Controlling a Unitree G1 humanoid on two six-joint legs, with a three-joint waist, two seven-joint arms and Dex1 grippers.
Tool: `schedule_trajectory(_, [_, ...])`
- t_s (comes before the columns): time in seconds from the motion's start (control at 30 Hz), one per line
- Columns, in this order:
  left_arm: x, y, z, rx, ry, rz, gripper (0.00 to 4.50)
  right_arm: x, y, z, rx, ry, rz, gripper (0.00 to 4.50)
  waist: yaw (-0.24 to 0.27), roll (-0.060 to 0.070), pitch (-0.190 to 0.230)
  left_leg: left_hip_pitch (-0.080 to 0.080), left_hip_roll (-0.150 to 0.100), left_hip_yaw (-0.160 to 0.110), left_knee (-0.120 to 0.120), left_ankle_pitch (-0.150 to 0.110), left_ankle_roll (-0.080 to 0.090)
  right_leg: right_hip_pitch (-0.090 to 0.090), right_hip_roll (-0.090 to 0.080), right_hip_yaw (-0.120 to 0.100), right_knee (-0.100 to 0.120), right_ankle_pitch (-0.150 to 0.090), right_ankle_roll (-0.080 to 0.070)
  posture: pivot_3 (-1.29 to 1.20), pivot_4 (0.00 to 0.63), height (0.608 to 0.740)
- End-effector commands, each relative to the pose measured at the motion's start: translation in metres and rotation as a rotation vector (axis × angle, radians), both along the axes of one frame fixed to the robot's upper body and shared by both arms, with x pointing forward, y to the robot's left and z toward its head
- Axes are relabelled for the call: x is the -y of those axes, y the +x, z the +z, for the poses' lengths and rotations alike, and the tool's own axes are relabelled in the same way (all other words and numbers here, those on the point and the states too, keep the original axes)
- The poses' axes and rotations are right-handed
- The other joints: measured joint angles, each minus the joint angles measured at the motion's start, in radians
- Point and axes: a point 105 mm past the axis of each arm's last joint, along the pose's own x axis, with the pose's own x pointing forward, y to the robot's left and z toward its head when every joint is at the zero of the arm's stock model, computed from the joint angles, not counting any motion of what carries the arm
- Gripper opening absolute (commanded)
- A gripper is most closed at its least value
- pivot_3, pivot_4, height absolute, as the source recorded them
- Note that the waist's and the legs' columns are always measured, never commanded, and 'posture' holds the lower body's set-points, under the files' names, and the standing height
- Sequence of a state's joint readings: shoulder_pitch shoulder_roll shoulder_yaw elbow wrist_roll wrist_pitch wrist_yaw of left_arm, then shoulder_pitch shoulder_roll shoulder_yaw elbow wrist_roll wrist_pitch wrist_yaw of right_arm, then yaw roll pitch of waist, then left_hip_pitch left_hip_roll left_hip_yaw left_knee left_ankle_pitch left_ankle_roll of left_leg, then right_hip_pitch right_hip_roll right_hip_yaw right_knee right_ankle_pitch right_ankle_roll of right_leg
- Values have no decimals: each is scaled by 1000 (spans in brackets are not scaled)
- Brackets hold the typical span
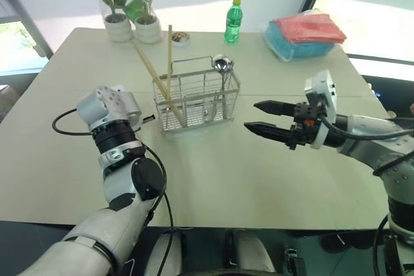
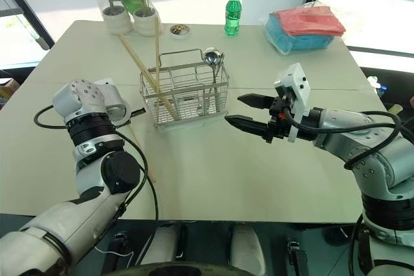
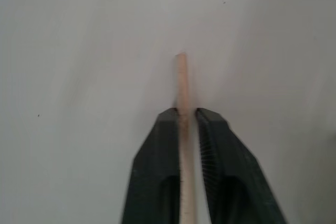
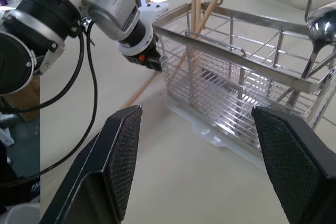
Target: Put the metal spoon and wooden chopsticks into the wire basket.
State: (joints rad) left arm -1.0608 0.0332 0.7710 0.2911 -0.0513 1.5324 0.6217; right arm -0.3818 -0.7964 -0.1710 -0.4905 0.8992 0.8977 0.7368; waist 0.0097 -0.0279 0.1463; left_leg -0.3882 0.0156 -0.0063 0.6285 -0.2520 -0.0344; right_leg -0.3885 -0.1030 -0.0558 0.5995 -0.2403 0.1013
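Daylight floods from the windows [image 1: 381,24] behind my table [image 1: 259,179], glaring there. My left wrist view looks soft, perhaps out of focus.

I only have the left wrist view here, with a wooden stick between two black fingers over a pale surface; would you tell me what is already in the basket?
Observer: Three chopsticks lean in the wire basket, and the spoon stands in it, bowl up.
Operator: Thank you. Is my stick lifted?
Observer: No, the chopstick lies on the table beside the basket, with the left gripper shut on it.
Operator: And the other arm?
Observer: The right gripper hovers open on the basket's other side, holding nothing.
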Motion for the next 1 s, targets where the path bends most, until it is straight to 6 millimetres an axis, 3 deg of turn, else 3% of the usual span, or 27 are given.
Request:
schedule_trajectory(0.03, [-15, -9, -16, -68, -3, 54, 35, -4, -19, 8, 45, -31, 112, 3452, 0, 0, 0, 0, 0, 0, 0, 0, 0, 0, 0, 0, 0, 0, 0, 0, 150, 717])
schedule_trajectory(0.4, [-55, -10, -1, -1, -12, 172, 35, -3, -19, 5, 47, -47, 138, 3452, -25, 0, -1, 3, 1, 0, -2, 0, 0, 0, 1, 0, 1, 0, 0, 0, 150, 717])
schedule_trajectory(0.53, [-92, 2, 34, 172, 38, 184, 35, -2, -18, 5, 50, -53, 140, 3452, -25, -3, 1, 3, 1, 0, -2, 0, 0, -1, 1, 0, 1, 0, 0, 0, 150, 717])
schedule_trajectory(0.63, [-117, 20, 92, 475, 115, 98, 35, 1, -13, 5, 51, -55, 121, 3452, -20, -6, 3, -1, 1, 0, -1, 0, -1, -5, 1, 0, 2, 1, -1, 0, 150, 717])
schedule_trajectory(0.73, [-122, 30, 146, 746, 154, 8, 35, 2, -11, 6, 50, -53, 116, 3452, 0, -6, 3, -3, 1, 0, -1, 1, -2, -5, 0, 0, 0, 1, -2, 0, 150, 717])
schedule_trajectory(0.87, [-97, 31, 236, 1171, 226, -221, 35, 1, -9, 7, 49, -44, 116, 3452, 27, -7, 3, -4, 0, 0, -1, 0, -2, -3, -1, -1, -4, 1, -2, 0, 150, 717])
schedule_trajectory(1.0, [-68, 18, 294, 1412, 269, -424, 35, 0, -8, 7, 49, -38, 112, 3452, 29, -7, 3, -5, 0, 1, 0, 0, -1, -3, -2, -1, -5, 1, -2, 0, 150, 717])
